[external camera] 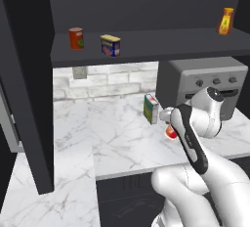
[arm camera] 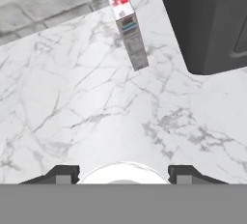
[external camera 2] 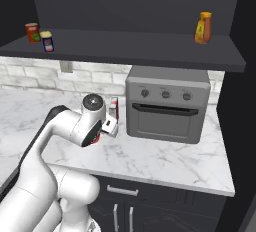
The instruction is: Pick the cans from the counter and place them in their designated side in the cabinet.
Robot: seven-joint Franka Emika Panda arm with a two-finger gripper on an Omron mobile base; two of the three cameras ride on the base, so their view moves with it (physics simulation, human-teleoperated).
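My gripper (arm camera: 123,175) reaches down over the counter (external camera: 117,138), shut on the short red can (external camera: 171,132), whose white top (arm camera: 123,172) sits between the two finger tips. In the right base view the hand (external camera 2: 103,132) hides most of that can (external camera 2: 97,139), and I cannot tell whether it rests on the marble or hangs just above it. The boxy tin with the yellow top and dark blue label (external camera: 110,45) stands on the left part of the dark cabinet shelf (external camera: 161,42); it is small in the right base view (external camera 2: 47,41).
A darker orange-red can (external camera: 76,38) stands left of the tin. An orange bottle (external camera: 225,21) is at the shelf's right end. A green-and-white carton (external camera: 151,108) stands just behind the gripper, beside the grey oven (external camera: 200,86). A tall dark side panel (external camera: 29,99) rises on the left.
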